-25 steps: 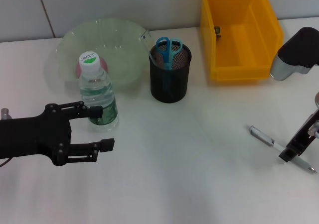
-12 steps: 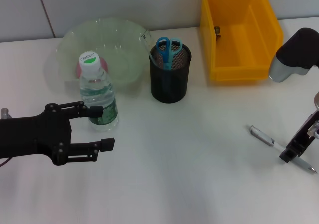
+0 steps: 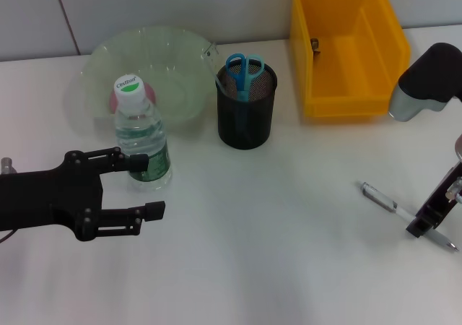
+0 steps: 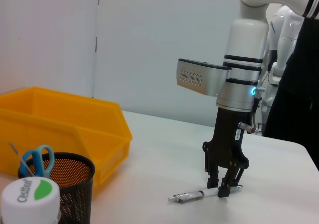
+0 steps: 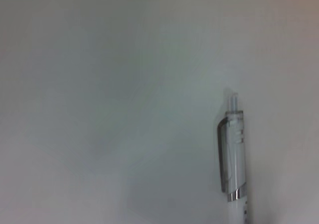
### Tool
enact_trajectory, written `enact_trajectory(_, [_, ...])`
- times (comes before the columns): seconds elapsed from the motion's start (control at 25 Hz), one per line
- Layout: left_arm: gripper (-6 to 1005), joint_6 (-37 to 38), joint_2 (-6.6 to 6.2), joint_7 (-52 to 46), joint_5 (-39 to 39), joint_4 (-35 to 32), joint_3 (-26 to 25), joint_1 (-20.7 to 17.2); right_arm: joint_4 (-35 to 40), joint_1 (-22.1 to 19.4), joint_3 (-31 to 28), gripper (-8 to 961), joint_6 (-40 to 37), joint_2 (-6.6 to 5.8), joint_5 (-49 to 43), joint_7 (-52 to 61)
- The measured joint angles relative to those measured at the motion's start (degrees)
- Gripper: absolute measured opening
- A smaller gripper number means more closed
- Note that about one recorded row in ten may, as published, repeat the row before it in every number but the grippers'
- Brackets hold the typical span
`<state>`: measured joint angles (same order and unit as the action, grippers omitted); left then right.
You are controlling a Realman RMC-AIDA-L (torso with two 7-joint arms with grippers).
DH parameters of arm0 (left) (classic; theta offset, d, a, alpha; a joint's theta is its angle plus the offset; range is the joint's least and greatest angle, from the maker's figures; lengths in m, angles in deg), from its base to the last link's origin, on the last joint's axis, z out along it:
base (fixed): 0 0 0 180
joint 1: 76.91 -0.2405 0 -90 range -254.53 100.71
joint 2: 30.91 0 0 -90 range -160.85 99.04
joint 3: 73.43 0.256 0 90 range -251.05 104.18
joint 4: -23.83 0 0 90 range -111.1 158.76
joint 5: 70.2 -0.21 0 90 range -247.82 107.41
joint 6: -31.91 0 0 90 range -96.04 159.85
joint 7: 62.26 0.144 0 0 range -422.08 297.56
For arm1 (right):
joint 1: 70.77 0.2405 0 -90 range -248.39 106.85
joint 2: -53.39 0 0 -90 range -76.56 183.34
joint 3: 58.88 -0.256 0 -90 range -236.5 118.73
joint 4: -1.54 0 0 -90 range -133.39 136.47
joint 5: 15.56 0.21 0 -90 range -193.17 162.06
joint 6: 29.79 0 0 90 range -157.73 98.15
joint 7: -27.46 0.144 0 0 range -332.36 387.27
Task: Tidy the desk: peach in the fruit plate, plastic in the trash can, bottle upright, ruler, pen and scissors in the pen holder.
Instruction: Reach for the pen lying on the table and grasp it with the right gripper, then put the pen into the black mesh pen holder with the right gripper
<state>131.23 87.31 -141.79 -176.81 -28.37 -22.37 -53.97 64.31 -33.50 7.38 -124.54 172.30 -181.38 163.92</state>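
A silver and white pen (image 3: pixel 390 205) lies on the white table at the right. My right gripper (image 3: pixel 423 222) stands over its tip end. In the left wrist view the right gripper (image 4: pixel 223 188) has its fingers closed in on both sides of the pen (image 4: pixel 192 196), which rests on the table. The water bottle (image 3: pixel 140 136) stands upright. My left gripper (image 3: pixel 149 185) is open right beside the bottle's label. The black mesh pen holder (image 3: pixel 247 112) holds blue scissors (image 3: pixel 244 68) and a clear ruler (image 3: pixel 211 53). A pink peach (image 3: pixel 112 102) lies in the glass fruit plate (image 3: pixel 166 58).
The yellow bin (image 3: pixel 346 87) stands at the back right, with a small dark thing (image 3: pixel 315 45) on its inner wall. In the left wrist view the bin (image 4: pixel 60 127), the pen holder (image 4: pixel 70 179) and the bottle cap (image 4: pixel 27 198) show close by.
My right gripper has closed further. The left arm and the bottle have not moved.
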Motion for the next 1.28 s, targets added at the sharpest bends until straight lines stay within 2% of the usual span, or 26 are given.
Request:
enact_trajectory(0.44, [798, 0.0, 0.0, 0.1, 0.0, 0.0, 0.0, 0.1, -0.2, 0.2, 1.0, 307, 0.1, 0.0, -0.1, 0.1])
enact_trajectory(0.8, [798, 0.0, 0.0, 0.2, 0.0, 0.0, 0.0, 0.2, -0.2, 0.3, 1.5, 131, 0.1, 0.0, -0.1, 0.5])
enact_trajectory(1.0, [798, -0.1, 0.0, 0.3, 0.0, 0.0, -0.1, 0.2, 0.7, 0.3, 1.5, 132, -0.4, 0.0, -0.1, 0.6])
enact_trajectory(1.16, [798, -0.2, 0.0, 0.3, 0.0, 0.0, -0.1, 0.2, 6.5, -0.3, 0.8, 133, -2.4, 0.07, 1.2, 0.6])
enact_trajectory(1.28, [798, -0.2, -0.01, 0.3, 0.0, 0.0, -0.1, 0.2, 14.2, -2.1, 0.1, 133, -4.0, 0.13, 5.3, 0.6])
